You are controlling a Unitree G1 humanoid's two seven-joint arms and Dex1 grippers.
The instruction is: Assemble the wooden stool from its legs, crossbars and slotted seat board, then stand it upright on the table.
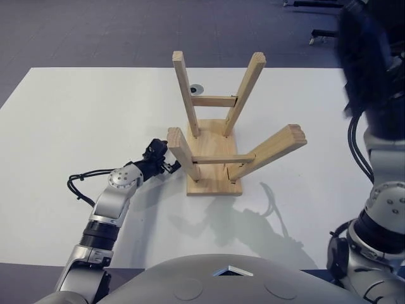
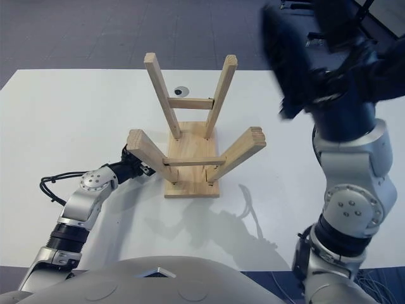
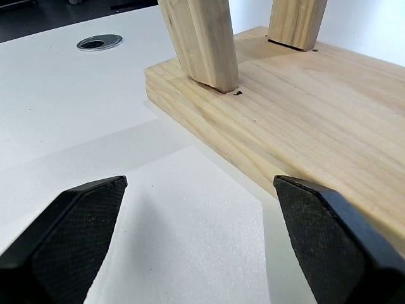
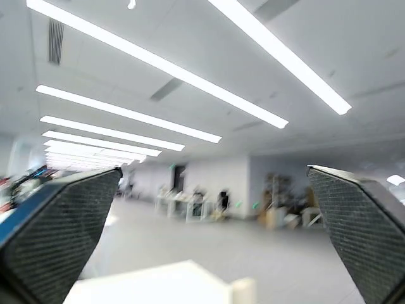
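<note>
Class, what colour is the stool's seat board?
The seat board is pale wood with grain, clearest in left wrist view.

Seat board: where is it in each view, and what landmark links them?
Left eye view: seat board centre, on table.
Right eye view: board just left of centre.
Left wrist view: board close ahead of left pincer.
Right wrist view: faces ceiling.
Landmark: round tabletop hole.
</note>
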